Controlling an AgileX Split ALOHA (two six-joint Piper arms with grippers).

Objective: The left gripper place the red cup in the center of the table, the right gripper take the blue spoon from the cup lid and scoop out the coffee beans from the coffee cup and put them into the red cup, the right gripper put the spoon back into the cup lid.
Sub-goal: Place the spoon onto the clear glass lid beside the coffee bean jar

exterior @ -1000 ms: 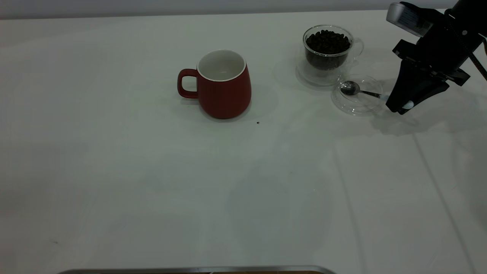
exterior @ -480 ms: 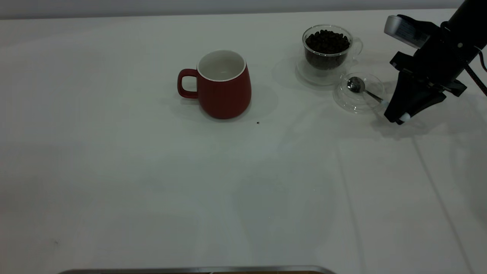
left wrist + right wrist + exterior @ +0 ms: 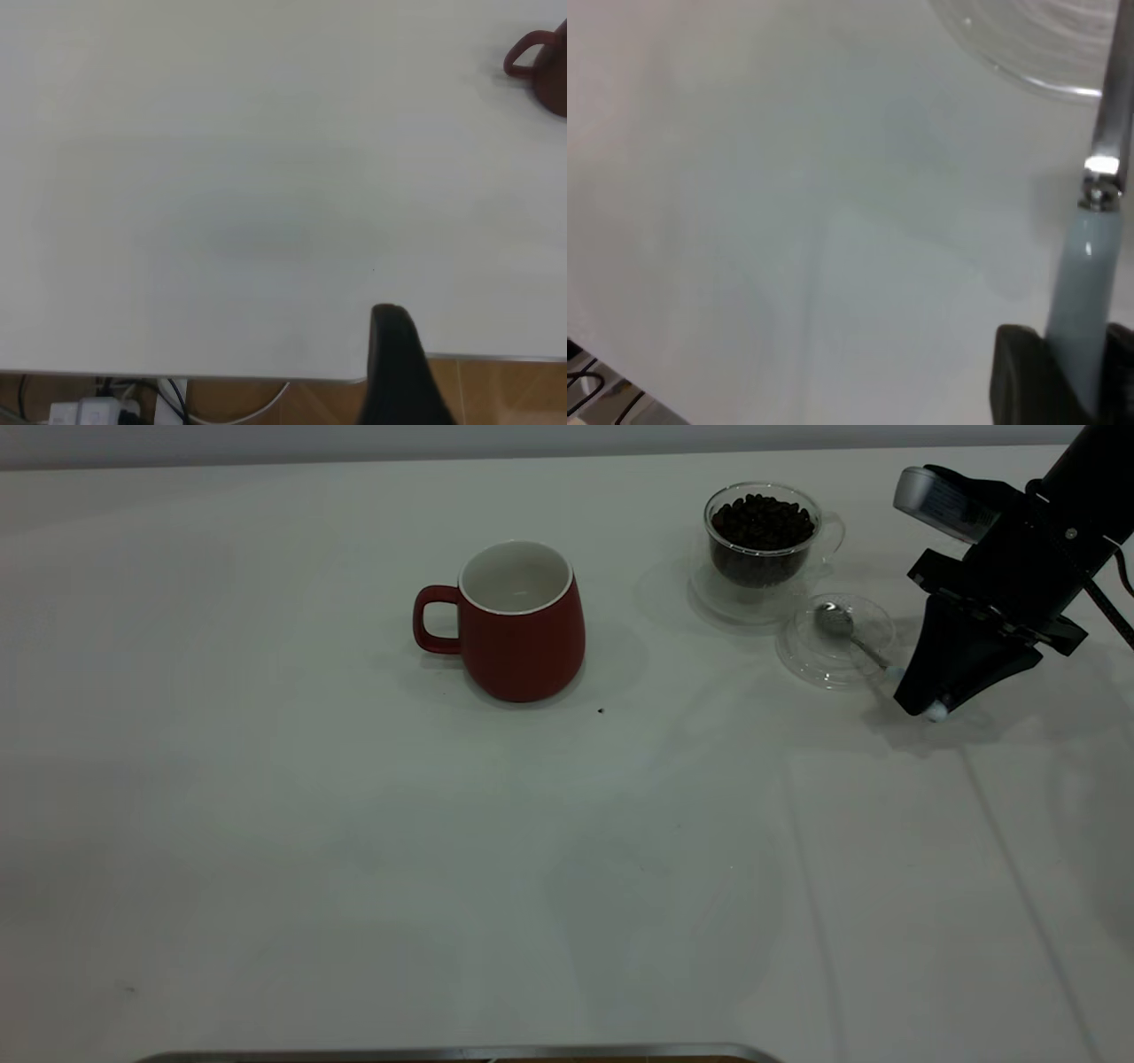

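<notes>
The red cup stands upright in the middle of the table, handle to the left; its edge also shows in the left wrist view. The coffee cup, full of coffee beans, stands at the back right. In front of it lies the cup lid. The blue spoon has its bowl in the lid, and its handle slants out over the rim. My right gripper is shut on the end of that handle, low over the table. My left gripper is parked at the table's edge.
A single stray bean lies just right of the red cup's base. A clear saucer sits under the coffee cup. A metal-edged strip runs along the table's front edge. Cables and a power strip hang below the table's edge.
My right gripper has sunk slightly toward the table with the spoon handle in it. The spoon has swung, so its bowl now sits farther right in the lid.
</notes>
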